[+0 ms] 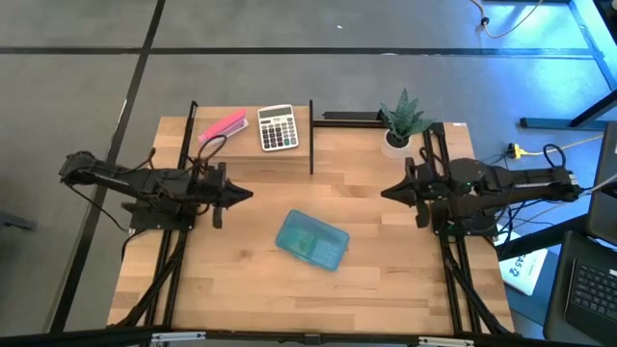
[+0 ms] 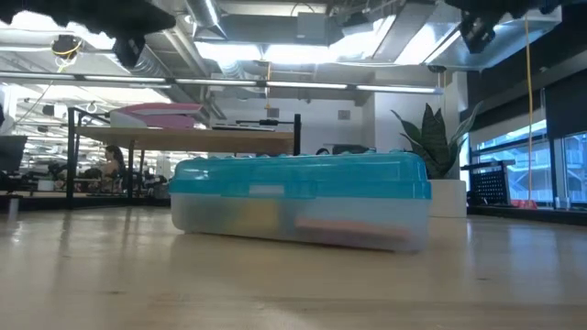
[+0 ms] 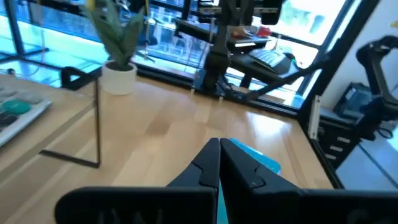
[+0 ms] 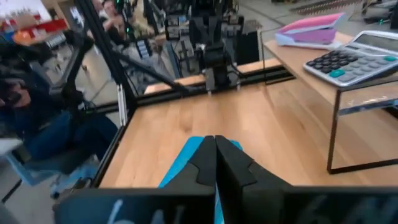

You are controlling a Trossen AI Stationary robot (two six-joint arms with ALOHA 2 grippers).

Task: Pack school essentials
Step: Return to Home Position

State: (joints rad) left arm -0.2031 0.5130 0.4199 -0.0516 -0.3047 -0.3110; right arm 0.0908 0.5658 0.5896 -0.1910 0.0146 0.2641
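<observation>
Left tool [image 1: 248, 196] hangs above the left side of the worktop [image 1: 241, 299]. Its two fingers are pressed tight together, with nothing between them. Its tip points toward the middle. Right tool [image 1: 385, 193] hangs above the right side. Its fingers are pressed together too, with nothing in them, and its tip points at the left one. The two tools are well apart, and both are up off the wood.

Between them, a bit nearer the front edge, a blue box [image 1: 311, 241] lies flat on the worktop. Its lid is down. In the low view the lid is blue and the bottom part is cloudy. Through the cloudy wall a yellow shape [image 2: 249, 215] and a pink shape [image 2: 348, 229] show inside, but I cannot tell what they are.

At the back a small shelf [image 1: 241, 145] holds a calculator [image 1: 278, 127] and a pink block [image 1: 223, 126] side by side. A plant [image 1: 402, 120] in a white pot stands just right of the shelf.
</observation>
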